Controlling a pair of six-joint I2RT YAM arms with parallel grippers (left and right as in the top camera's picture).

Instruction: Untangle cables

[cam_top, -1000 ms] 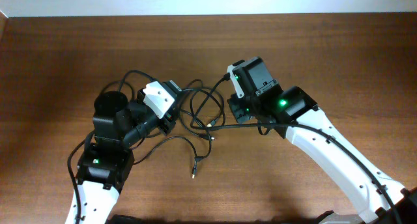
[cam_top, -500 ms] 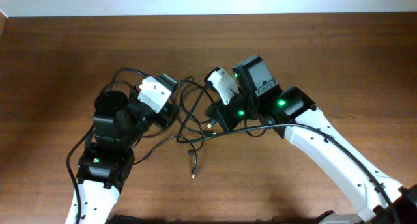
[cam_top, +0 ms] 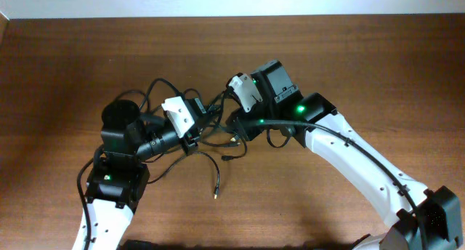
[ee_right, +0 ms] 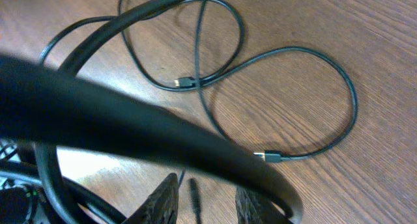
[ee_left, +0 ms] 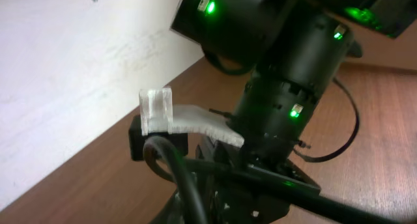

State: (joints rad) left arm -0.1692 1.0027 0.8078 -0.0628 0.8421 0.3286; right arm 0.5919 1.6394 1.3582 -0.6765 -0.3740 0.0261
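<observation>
**Claws hanging close over the tangled cables**

The right claw [ee_right: 207,186] is pointing down at the brown worktop [cam_top: 363,61]. Its two dark fingers [ee_right: 164,199] are standing apart and are not gripping anything. A small dark plug [ee_right: 193,193] is showing in the gap between them. I cannot tell if it is touching them.

The left claw [cam_top: 191,131] is reaching in from the other side, near the right claw. Its own camera is showing the right arm and its pale camera bracket [ee_left: 156,110]. This claw is nearly closed, but I cannot tell if it is holding a cord.

The cables [ee_right: 354,107] are lying on the worktop in loose loops that are crossing over each other. From above, the bundle is sitting between the two claws and partly under them. One cord is trailing away from the bundle, and its lone plug end [cam_top: 216,195] is lying by itself on the wood. Under the right claw, a black plug [ee_right: 186,82] is lying against another cord. A silver-tipped plug [ee_right: 268,156] is resting at the end of the big loop.

A thick black wire [ee_right: 130,133] is crossing in front of the right wrist camera, blurry, and is hiding part of the loops.
</observation>
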